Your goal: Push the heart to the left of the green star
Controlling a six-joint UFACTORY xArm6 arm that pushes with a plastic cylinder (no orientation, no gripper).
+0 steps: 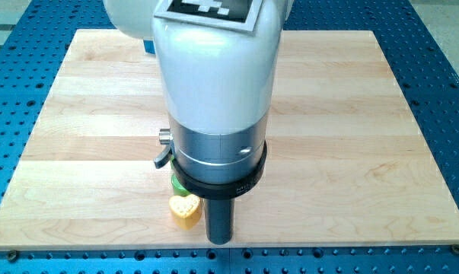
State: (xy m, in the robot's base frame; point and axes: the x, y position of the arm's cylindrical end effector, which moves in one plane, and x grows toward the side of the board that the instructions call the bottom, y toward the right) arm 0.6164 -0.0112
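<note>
A yellow heart block [185, 211] lies near the board's bottom edge, a little left of centre. A green block [173, 181] shows only as a small sliver just above the heart; the arm hides most of it and its shape cannot be made out. The dark rod comes down right of the heart, and my tip [219, 240] rests on the board close to the heart's lower right side. I cannot tell whether the rod touches the heart.
The large white arm body [214, 76] fills the view's centre and hides the board behind it. A small blue block [148, 46] peeks out at the top edge, left of the arm. The wooden board [366, 152] lies on a blue perforated table.
</note>
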